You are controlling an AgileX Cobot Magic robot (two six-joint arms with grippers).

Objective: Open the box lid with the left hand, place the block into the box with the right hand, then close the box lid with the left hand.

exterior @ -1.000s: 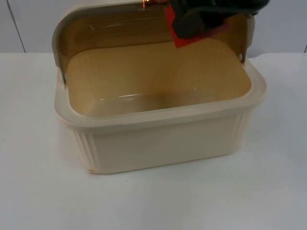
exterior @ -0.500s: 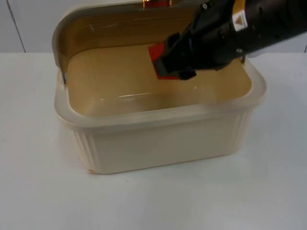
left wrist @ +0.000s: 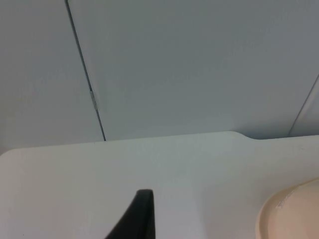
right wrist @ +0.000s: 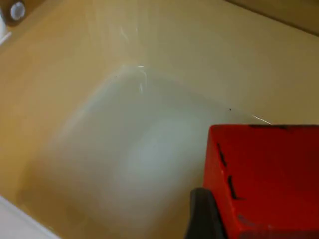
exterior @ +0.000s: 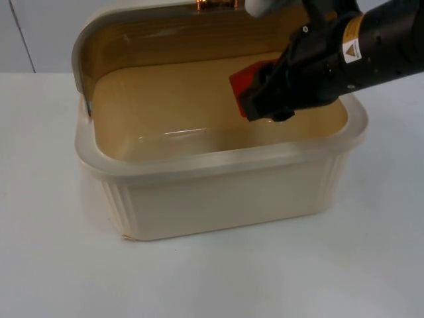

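The cream plastic box (exterior: 218,159) stands on the white table with its domed lid (exterior: 132,26) swung up and back. My right gripper (exterior: 255,99) reaches in from the right over the box's open inside and is shut on the red block (exterior: 245,81). The block hangs above the box floor, toward the right half. In the right wrist view the red block (right wrist: 264,179) sits beside a black fingertip (right wrist: 204,214), with the pale box floor (right wrist: 139,149) below. My left gripper (left wrist: 142,219) waits off to the side above the table, near a cream edge of the box (left wrist: 294,214).
The white table (exterior: 59,265) runs around the box on the left, front and right. The grey partition wall (left wrist: 199,64) closes the far side. A copper-coloured latch (exterior: 215,5) sits on top of the raised lid.
My right gripper came down from the lid's top edge into the box opening with the red block, then shifted slightly right. The lid stayed raised.
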